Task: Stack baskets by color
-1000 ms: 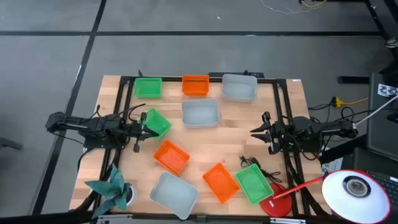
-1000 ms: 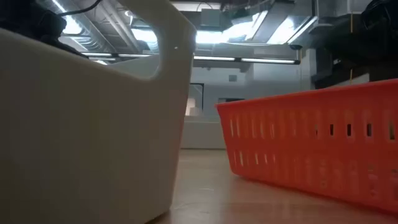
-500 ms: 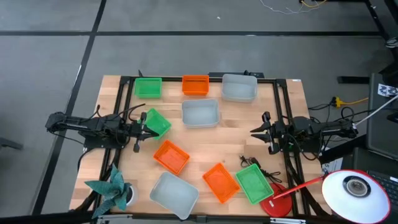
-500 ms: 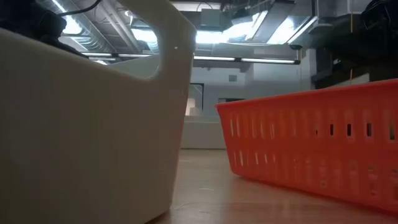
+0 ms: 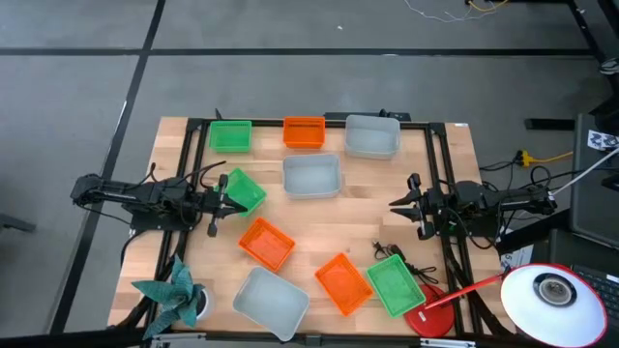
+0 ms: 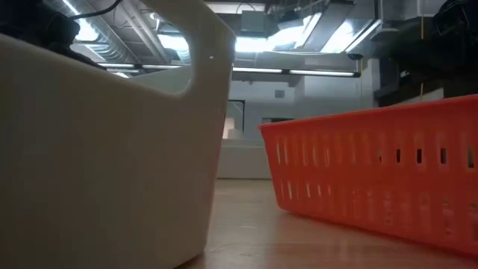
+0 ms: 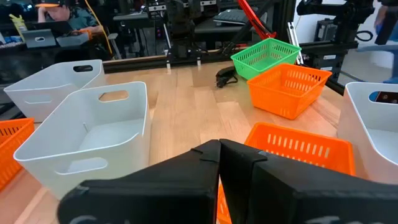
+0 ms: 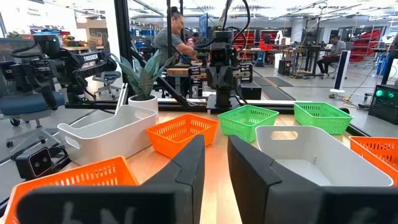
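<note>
Nothing was stacked at this point, all nine baskets sat singly on the wooden table (image 5: 426,174). I'll place everything off the pale grey basket in the middle (image 5: 311,176).

Behind it, along the far edge, ran a row of three: a green basket (image 5: 230,135), an orange basket (image 5: 304,131) and another grey basket (image 5: 372,136). Just to the left of the middle grey one sat a tilted green basket (image 5: 243,190). Nearer the front edge from it were a tilted orange basket (image 5: 266,243), a third grey basket (image 5: 271,301), one more orange basket (image 5: 342,283) and, touching that one's right side, the last green basket (image 5: 395,284).

The left gripper (image 5: 221,200) hovered right at the tilted green basket on the middle grey basket's left. Its fingers were pressed together with nothing between them, which the left wrist view showed plainly (image 7: 219,155).

The right gripper (image 5: 400,205) hung well to the right of the middle grey basket, over bare wood, touching no basket. Its fingers stood a little apart with only air between them (image 8: 216,163).

Other stuff: a potted plant at the front left corner, and a red lamp base (image 5: 428,318) at the front right, just beside the last green basket.
</note>
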Controlling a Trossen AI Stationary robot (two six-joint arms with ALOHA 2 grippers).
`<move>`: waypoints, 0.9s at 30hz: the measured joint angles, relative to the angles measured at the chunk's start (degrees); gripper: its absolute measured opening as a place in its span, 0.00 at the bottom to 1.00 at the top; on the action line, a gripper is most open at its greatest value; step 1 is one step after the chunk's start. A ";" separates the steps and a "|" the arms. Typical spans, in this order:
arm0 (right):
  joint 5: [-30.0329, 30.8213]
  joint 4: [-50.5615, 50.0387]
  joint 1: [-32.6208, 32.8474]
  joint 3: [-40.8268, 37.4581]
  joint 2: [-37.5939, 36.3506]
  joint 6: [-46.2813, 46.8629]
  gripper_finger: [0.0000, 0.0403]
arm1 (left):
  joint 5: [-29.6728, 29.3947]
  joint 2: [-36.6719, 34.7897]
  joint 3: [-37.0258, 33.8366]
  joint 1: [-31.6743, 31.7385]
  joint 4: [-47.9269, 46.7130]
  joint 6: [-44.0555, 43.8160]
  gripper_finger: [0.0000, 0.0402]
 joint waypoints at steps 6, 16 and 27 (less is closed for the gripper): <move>-0.02 0.01 -0.01 0.00 -0.02 0.66 0.18 | 0.00 -0.01 0.00 -0.02 0.00 0.00 0.00; -1.57 3.97 0.01 0.00 0.00 21.41 0.18 | -0.02 -0.01 -0.02 -0.02 4.92 -0.39 0.00; 5.24 17.33 -0.01 0.00 1.77 14.73 0.18 | -0.43 -0.02 -0.02 -0.02 23.99 3.29 0.00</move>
